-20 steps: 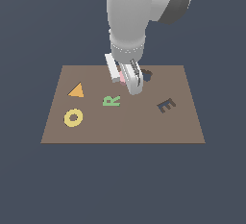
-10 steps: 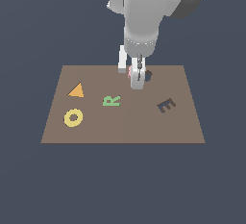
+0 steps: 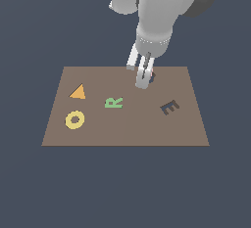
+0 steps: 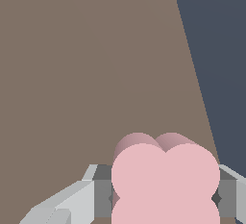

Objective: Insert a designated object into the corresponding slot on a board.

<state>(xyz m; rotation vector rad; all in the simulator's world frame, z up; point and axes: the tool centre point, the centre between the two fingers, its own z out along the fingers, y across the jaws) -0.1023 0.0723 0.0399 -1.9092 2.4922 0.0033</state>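
Observation:
My gripper (image 4: pixel 166 196) is shut on the designated object (image 4: pixel 166 177), a pale-pink lobed piece held between the grey fingers (image 4: pixel 98 192). In the exterior view the gripper (image 3: pixel 142 81) hangs over the far middle of the brown board (image 3: pixel 125 129), its tips close to the surface. The pink piece is hidden behind the fingers there. A dark sliver of the slot (image 3: pixel 153 77) peeks out just to the exterior view's right of the fingertips; the rest of it is covered. The wrist view shows only bare board (image 4: pixel 96 74) ahead of the piece.
On the board lie a green letter R (image 3: pixel 113 102), an orange triangle (image 3: pixel 78 92), a yellow ring (image 3: pixel 74 120) and a dark letter E cutout (image 3: pixel 169 107). The board's edge (image 4: pixel 192 69) runs close beside the held piece.
The arm has swung toward the exterior view's right and the gripper has turned from tilted one way to tilted the other, now covering more of the dark slot. The pink piece stays in its grasp.

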